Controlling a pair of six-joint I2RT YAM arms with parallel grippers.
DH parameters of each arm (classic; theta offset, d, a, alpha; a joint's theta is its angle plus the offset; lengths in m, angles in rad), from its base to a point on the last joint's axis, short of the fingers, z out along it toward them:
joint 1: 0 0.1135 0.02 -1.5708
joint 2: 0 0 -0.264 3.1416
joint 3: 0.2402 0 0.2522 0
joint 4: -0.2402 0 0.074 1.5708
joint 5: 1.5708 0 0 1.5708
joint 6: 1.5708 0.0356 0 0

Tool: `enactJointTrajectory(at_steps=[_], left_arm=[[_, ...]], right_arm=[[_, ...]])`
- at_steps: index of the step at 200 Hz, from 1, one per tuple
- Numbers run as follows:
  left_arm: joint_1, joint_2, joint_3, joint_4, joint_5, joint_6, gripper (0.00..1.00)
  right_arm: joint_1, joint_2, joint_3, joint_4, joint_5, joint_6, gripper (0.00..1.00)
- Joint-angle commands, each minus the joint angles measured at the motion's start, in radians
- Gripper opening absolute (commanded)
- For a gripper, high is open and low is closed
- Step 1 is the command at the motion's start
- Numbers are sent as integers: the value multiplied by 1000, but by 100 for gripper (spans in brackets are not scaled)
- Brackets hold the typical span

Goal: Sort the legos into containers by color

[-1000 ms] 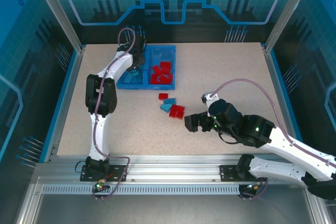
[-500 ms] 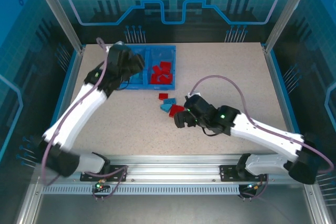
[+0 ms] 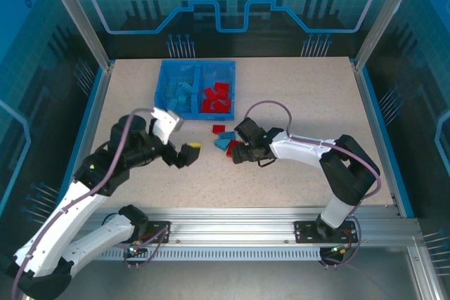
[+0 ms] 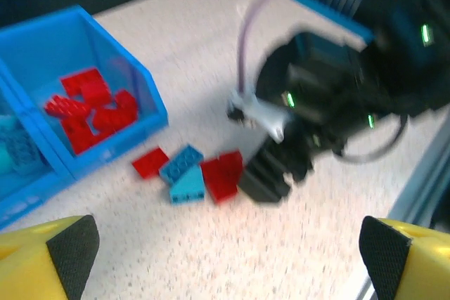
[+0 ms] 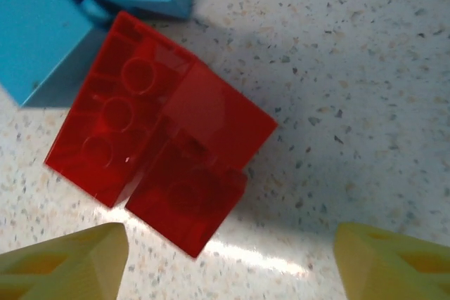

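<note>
Standing by the table (image 3: 302,96), I see the right gripper (image 3: 238,152) down at the surface with its jaws spread wide and nothing between them. In its wrist view the two pale yellow fingers (image 5: 63,268) sit far apart. The red brick (image 5: 162,166) lies flat on the table just ahead of them, in line with the gap but not in between the pads. It lies nearer the finger on the left of that view and touches neither one there. Past the red brick, on the side away from the fingers, two light blue bricks (image 5: 42,40) rest against its far edge. A small red brick (image 3: 219,129) lies further out again, toward the bin (image 3: 163,68).

The left gripper (image 3: 186,154) hangs over bare table, well apart from the loose pile, with its jaws also wide open and empty. From its wrist view, its yellow fingers (image 4: 56,247) with black pads stand at either side. The loose pile lies well ahead of them, roughly in line with the middle of the gap. There the red brick sits right against the dark tip of the right gripper; I cannot tell whether they touch.

The bin stands ahead of the left gripper's fingers, off toward the one on the left of that view. Its compartment nearer the loose pile holds red legos (image 4: 91,107). The compartment beyond the divider holds light blue legos (image 3: 181,95).
</note>
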Motion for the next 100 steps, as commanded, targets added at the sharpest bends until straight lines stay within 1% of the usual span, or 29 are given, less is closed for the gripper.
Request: enactJointTrajectory(at_steps=[1,15,43,68,76,100], left_arm=[[-1,-42,-89,55,101,141,99],[1,-55,-110,72,97,151,99],[1,-57,-125,55,44,166,99],[1,-62,-157,68,43,156,99],[0,-60,-157,66,42,157,99],[1,-60,-160,73,17,155,99]], right_arm=[[-30,43,41,63,-86,-10,72],[-30,65,50,57,-88,-15,69],[-31,105,57,64,-126,-36,65],[-30,140,67,65,-148,-41,63],[-32,148,68,67,-149,-43,61],[-33,161,69,70,-167,-45,50]])
